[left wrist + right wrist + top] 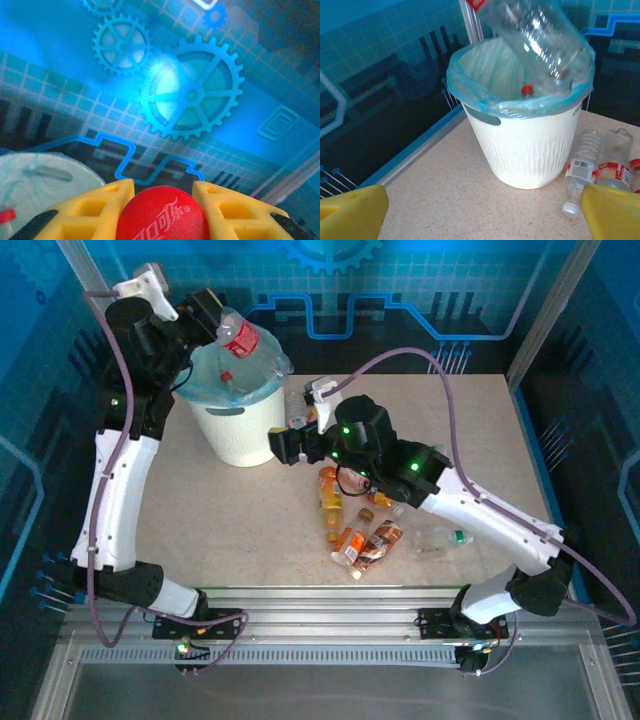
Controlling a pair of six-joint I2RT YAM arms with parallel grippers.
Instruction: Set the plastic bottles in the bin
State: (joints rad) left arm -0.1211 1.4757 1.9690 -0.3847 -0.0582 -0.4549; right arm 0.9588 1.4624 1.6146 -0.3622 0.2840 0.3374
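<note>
Red-labelled bottle (162,217), white Chinese script

Site type: robotics lab test cell. Evidence:
- Printed blue backdrop (190,95), gear and circuit-trace graphics, on surrounding walls.
- Aluminium frame post (548,308) at cell edge.
- Speckled counter (480,440).
- My left arm (112,475) and right arm (495,520) bolted to slotted aluminium rail (330,602) at counter's near edge.
- Purple cable (410,350) routed openly.

A white, blue-lined bin (530,150) stands mid-frame on the worktop (445,195); a clear bottle (540,40) tilts over its rim at upper right. Three bottles (581,172) lie at lower right. The right gripper (480,220) jaws gape wide.
</note>
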